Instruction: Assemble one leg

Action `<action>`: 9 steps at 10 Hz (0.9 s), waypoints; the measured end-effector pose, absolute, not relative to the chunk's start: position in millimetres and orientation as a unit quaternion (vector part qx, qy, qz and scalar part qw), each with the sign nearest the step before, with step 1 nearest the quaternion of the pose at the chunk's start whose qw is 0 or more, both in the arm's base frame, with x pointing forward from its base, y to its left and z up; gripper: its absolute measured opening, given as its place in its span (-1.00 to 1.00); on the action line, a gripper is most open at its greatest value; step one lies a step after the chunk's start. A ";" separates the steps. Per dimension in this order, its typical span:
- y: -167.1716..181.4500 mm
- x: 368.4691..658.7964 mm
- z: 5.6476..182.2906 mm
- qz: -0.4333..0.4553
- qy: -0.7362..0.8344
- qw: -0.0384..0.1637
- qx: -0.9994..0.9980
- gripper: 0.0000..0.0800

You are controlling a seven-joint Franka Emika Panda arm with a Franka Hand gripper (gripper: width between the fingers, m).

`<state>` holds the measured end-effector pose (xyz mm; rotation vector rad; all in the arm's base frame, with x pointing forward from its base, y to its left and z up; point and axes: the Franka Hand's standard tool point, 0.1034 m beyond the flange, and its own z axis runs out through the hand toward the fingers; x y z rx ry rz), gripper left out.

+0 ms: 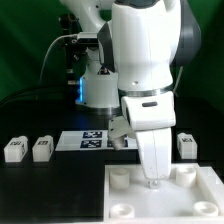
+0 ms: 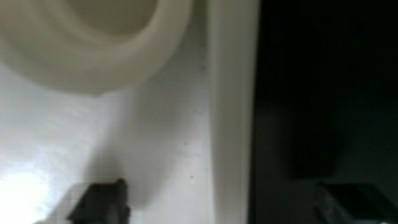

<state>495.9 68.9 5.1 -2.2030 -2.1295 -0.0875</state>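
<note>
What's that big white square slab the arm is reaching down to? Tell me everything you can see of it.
The large white square plate looks like smooth, matte plastic. It lies flat on the black table at the front, partly cut off by the picture's edge. Four round raised sockets show at its corners, all empty. The gripper hangs at its far edge, jaws open astride that edge; whether it touches the plate cannot be told.

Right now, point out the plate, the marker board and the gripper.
plate [image 1: 150, 203]: exterior view, bare top face.
marker board [image 1: 85, 141]: exterior view, tagged middle.
gripper [image 1: 155, 182]: exterior view, between fingertips.
</note>
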 end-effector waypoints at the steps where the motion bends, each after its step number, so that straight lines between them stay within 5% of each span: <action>1: 68.8 495.9 5.1 -0.028 -0.694 0.038 -0.718 0.50; 7: 68.4 496.1 5.5 -0.028 -0.691 0.038 -0.721 0.62; 9: 77.0 499.0 29.7 -0.035 -0.626 0.026 -0.779 0.62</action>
